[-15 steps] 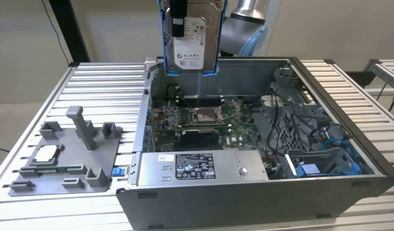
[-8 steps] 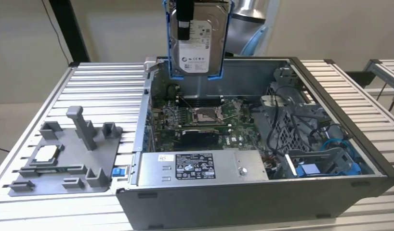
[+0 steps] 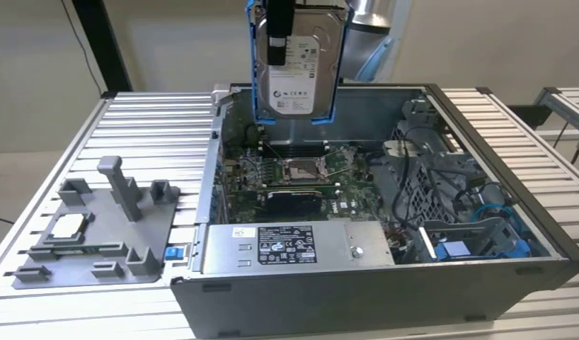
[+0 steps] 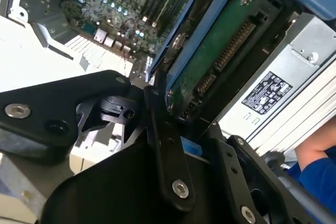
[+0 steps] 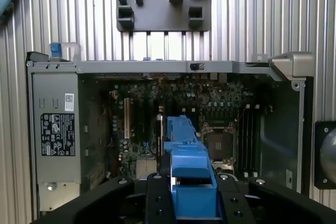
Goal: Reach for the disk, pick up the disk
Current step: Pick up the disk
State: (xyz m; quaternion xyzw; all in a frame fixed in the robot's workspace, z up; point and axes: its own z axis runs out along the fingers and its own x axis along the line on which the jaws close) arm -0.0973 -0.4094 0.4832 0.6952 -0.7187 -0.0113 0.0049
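The jaws are clamped on the disk, gripping its blue carrier at the top edge. It hangs upright, lifted clear above the open computer case, whose motherboard lies directly below.

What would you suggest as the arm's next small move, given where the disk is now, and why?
Probably a short, straight lift, keeping the grip as it is. The gripper is shut on the disk, which hangs upright above the open computer case, over the motherboard. More height would likely keep its blue carrier away from the case walls and cables before any sideways travel.
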